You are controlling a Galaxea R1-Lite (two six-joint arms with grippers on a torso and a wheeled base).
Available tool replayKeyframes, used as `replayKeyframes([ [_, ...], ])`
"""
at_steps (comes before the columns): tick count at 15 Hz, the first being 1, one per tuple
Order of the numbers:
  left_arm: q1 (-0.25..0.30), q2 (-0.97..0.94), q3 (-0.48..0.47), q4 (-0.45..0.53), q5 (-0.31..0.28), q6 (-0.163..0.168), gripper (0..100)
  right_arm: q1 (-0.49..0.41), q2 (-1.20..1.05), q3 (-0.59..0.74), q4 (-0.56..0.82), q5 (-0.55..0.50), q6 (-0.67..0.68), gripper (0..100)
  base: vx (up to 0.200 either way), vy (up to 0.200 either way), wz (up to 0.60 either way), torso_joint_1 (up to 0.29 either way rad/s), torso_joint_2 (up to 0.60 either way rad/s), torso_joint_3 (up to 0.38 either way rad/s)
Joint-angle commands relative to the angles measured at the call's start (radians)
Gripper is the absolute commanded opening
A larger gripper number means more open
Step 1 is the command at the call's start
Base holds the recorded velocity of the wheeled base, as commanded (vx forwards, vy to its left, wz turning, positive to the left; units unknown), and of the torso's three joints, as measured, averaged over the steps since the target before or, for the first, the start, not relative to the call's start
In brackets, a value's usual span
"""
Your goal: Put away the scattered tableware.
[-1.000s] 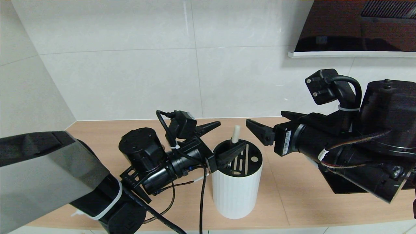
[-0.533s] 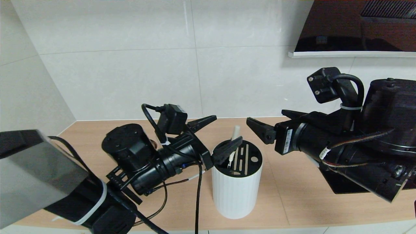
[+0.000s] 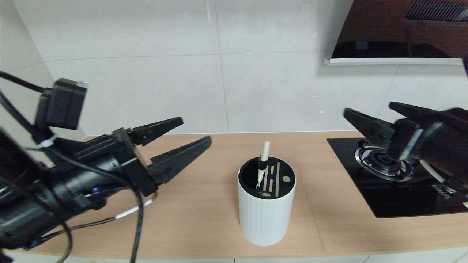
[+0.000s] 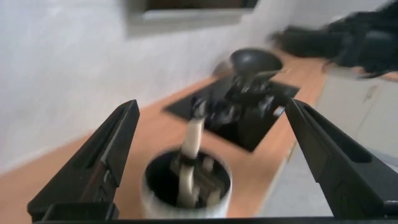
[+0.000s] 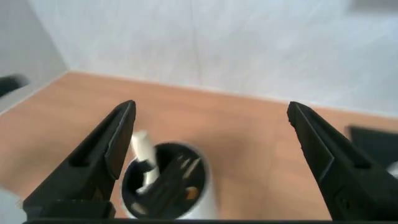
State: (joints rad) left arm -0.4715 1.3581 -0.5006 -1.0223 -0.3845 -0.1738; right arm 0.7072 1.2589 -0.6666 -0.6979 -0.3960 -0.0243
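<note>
A white ribbed holder (image 3: pixel 266 212) with a black slotted top stands on the wooden counter (image 3: pixel 204 219) near its front edge. One utensil with a pale handle (image 3: pixel 264 155) sticks up from its round opening. My left gripper (image 3: pixel 188 137) hangs open to the holder's left, above the counter, holding nothing. My right gripper (image 3: pixel 365 113) is open on the right, above the stove, also holding nothing. The left wrist view looks at the holder (image 4: pixel 185 186) between the open fingers (image 4: pixel 93 168). The right wrist view has the holder (image 5: pixel 165 186) low between its own spread fingers (image 5: pixel 102 155).
A black glass gas stove (image 3: pixel 395 186) with a round burner (image 3: pixel 380 160) is set into the counter at the right. A tiled wall runs behind, and a dark range hood (image 3: pixel 398 33) hangs at the upper right. Bare counter lies on both sides of the holder.
Both arms have pulled back from the holder: the left gripper left and up, the right gripper right and up. The utensil stays in the holder.
</note>
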Motion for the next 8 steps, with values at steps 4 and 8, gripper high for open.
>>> replayKeyframes([
  [4,0.194,-0.530,0.030,0.407,0.022,-0.039,100,-0.333,-0.466,0.315,0.003,-0.049,-0.129,100,0.000,0.000,0.00,0.000,0.00,0.000],
  [8,0.194,-0.829,0.128,0.622,0.125,-0.039,100,-0.456,-0.776,0.386,0.215,-0.052,-0.132,100,0.000,0.000,0.00,0.000,0.00,0.000],
])
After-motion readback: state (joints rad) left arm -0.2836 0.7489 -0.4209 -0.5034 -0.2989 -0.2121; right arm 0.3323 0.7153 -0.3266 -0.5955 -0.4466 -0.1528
